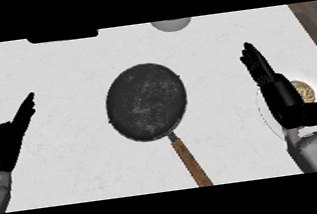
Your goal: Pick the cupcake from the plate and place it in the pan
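Your right hand (283,97) stands on edge at the right side of the counter (52,67), open. Its fingers are straight and together, pointing away from you, and the thumb juts out to the right near the wrist. It grips nothing.

Just beyond its palm, on the right, the cupcake (305,90) peeks out. You see a rounded, golden-tan shape with a mottled surface, and the hand hides its left part. So little of it shows that you cannot tell whether it sits upright or tilted. It sits on the plate (264,115), which is white on the pale counter and shows only as a thin curved rim left of your wrist.

The pan (146,102) lies in the middle of the counter, well apart from the cupcake. It is dark, round and matt, with a speckled grey bottom. Its brown wooden handle (191,162) points towards you and slightly right, so the long axis runs near to far.

Your left hand (6,141) rests at the left edge, fingers straight.
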You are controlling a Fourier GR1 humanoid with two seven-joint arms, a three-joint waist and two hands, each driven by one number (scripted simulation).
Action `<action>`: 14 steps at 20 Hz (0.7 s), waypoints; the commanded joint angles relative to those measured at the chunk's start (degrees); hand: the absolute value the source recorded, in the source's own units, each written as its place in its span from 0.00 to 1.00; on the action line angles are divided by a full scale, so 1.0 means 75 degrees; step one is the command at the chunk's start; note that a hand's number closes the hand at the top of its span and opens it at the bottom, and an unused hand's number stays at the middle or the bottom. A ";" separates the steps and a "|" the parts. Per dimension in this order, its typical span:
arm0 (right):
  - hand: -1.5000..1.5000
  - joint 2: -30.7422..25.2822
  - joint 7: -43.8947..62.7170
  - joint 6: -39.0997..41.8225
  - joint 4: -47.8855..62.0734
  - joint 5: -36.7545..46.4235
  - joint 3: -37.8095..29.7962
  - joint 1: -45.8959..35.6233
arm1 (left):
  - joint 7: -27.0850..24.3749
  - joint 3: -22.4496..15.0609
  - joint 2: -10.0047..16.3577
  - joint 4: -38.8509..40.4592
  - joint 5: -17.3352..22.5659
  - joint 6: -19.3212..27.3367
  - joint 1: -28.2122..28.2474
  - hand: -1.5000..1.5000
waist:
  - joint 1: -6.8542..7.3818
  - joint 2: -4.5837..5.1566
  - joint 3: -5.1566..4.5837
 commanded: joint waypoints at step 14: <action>0.00 -0.1566 0.2432 -0.3413 0.2378 -0.0220 -0.3745 0.1833 | 0.0272 -0.0390 -0.0931 -0.1483 -0.0061 0.0679 0.0920 0.50 | -0.0171 0.0015 0.0140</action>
